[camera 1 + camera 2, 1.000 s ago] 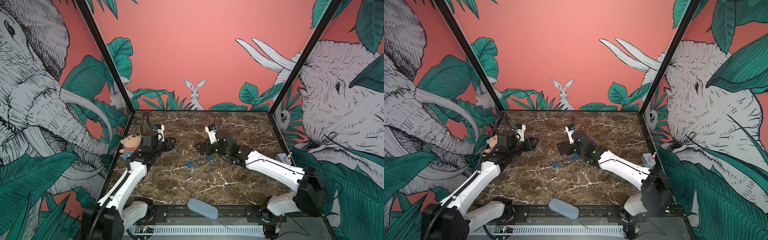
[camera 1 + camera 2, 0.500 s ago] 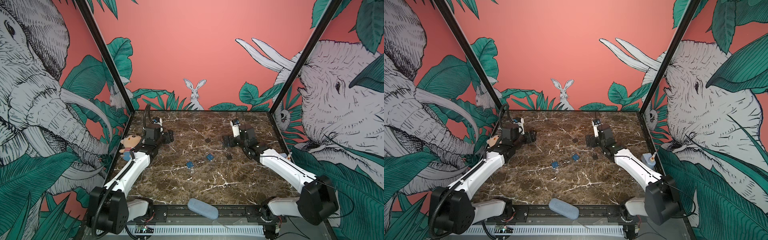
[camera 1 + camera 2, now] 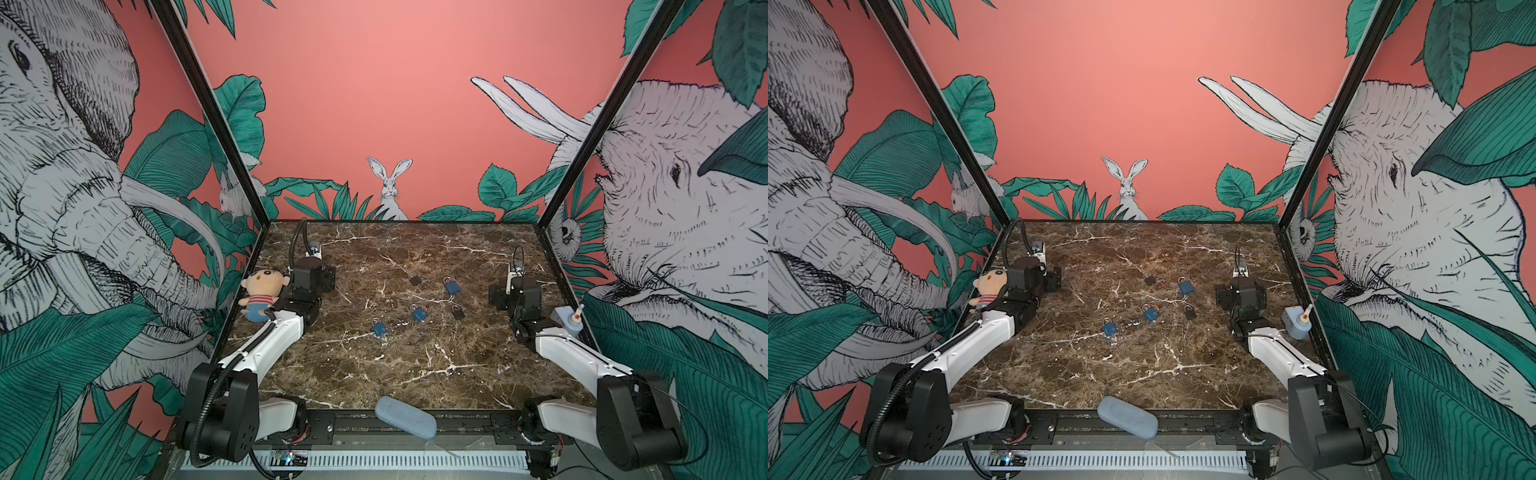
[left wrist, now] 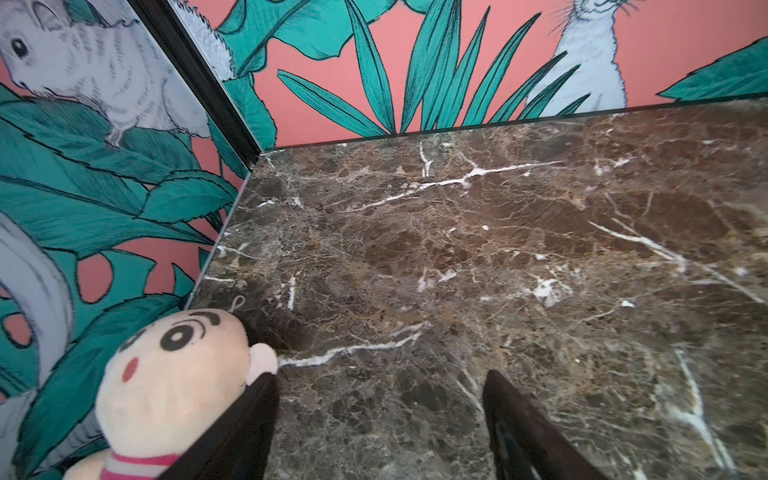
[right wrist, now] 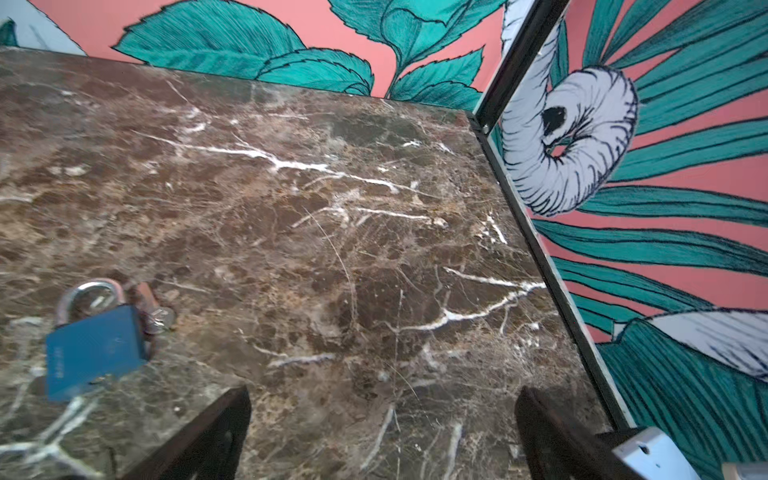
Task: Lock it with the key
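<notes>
Left edge: the plush doll [image 3: 262, 297] sits against the left wall, and the left gripper [image 3: 326, 277] stands just beside it, so clearance on that side is small. The marble tabletop [image 3: 395, 374] lies open across its far strip and its near half; a blue oblong pad [image 3: 405, 417] lies on the front rail. At centre lie three blue padlocks [image 3: 379, 329] [image 3: 419, 313] [image 3: 452, 286] and two dark padlocks [image 3: 414, 280] [image 3: 458, 311], each apart from the others and from both arms. Right edge: the right gripper [image 3: 496, 294] stands near the right wall, with a pale blue container [image 3: 566, 321] between its arm and that wall. Change since a second ago: the right arm then reached into the centre; it has now drawn back to its own side, uncovering the padlocks. Left gripper [image 4: 378, 376]: spread wide, bare marble in the gap, nothing held; one finger [image 4: 249, 415] overlaps the doll's head, contact not determinable. Right gripper [image 5: 382, 390]: spread wide, bare marble in the gap, nothing held. The right wrist view shows one blue padlock [image 5: 93, 353] lying flat with a small metal piece [image 5: 160, 318] against it near the shackle; whether that piece is the key cannot be told
</notes>
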